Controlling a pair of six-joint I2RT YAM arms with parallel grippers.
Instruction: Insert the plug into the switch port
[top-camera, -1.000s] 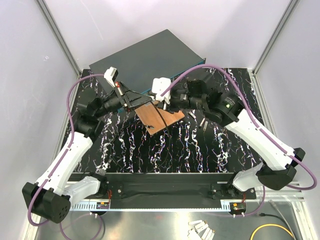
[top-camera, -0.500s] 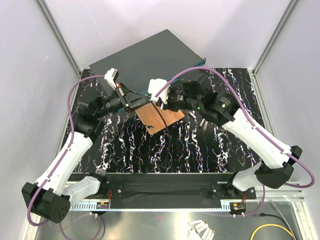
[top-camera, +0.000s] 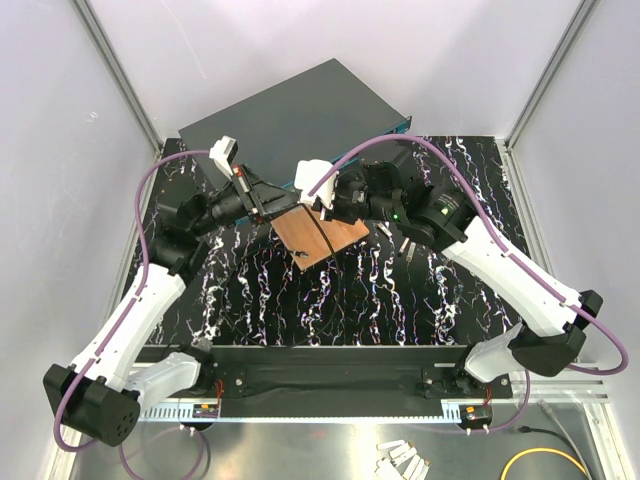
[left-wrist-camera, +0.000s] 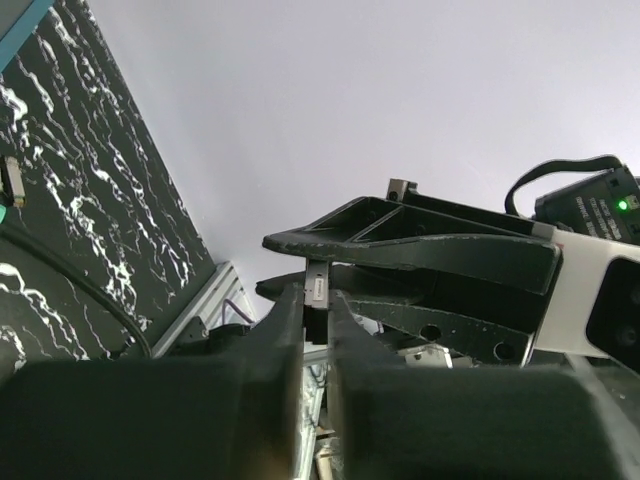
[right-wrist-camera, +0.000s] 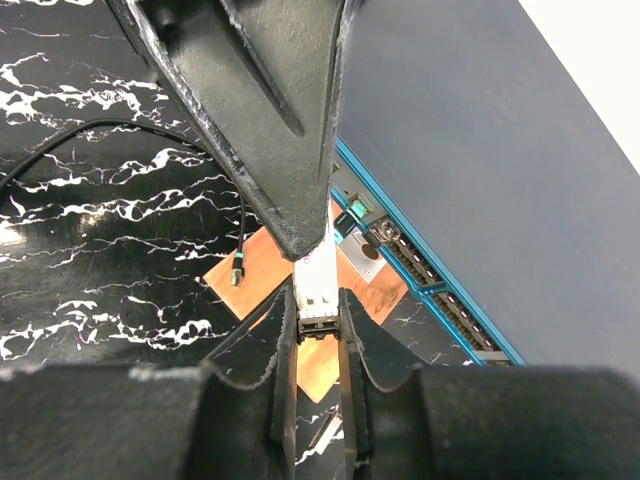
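Observation:
The switch (top-camera: 290, 115) lies at the back, dark grey on top, and its teal front edge (right-wrist-camera: 420, 270) carries a row of ports. The plug (right-wrist-camera: 318, 285), a small silver module, hangs above the copper-brown board (top-camera: 320, 238). My left gripper (left-wrist-camera: 316, 300) is shut on the plug's far end, and its black fingertips (right-wrist-camera: 300, 235) come in from above in the right wrist view. My right gripper (right-wrist-camera: 318, 310) has both fingers pressed against the sides of the plug's near end. In the top view the two grippers (top-camera: 300, 205) (top-camera: 322, 208) meet tip to tip in front of the switch.
A thin black cable with a teal connector (right-wrist-camera: 238, 268) lies across the board and the marbled mat (top-camera: 260, 290). A few small loose metal pieces (top-camera: 405, 245) lie on the mat to the right of the board. Frame posts stand at the back corners.
My right gripper has moved left to meet the left gripper, and its jaws have narrowed onto the plug. The left arm has held still.

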